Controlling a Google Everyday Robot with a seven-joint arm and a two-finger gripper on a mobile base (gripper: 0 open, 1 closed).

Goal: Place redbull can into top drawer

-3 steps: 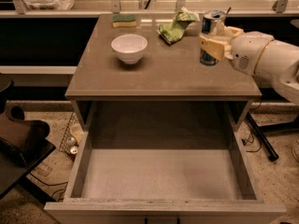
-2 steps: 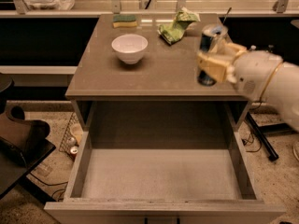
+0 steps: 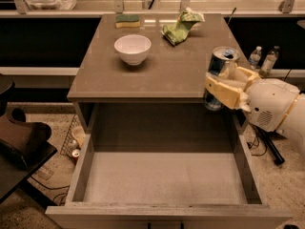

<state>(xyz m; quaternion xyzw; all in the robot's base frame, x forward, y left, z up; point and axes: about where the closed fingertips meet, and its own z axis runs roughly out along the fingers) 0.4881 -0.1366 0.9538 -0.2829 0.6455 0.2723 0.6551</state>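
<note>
Camera view: claw [image 3: 228,88] clamped on redbull can [image 3: 218,67] at front-right corner of tabletop [image 3: 162,78], above top drawer [image 3: 162,178]; bowl [image 3: 132,48] apart.

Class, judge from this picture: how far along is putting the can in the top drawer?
Done: the drawer is open; the can is lifted. In hand: the gripper, shut on the can, holds it at the cabinet's front right corner. Left: lower it into the drawer, release.

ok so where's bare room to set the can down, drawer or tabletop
The top drawer floor is bare wall to wall. The tabletop is free along its front, before the white bowl; the back edge is crowded by sponge and green bag. The tool grips the redbull can at the tabletop's right front corner.
</note>
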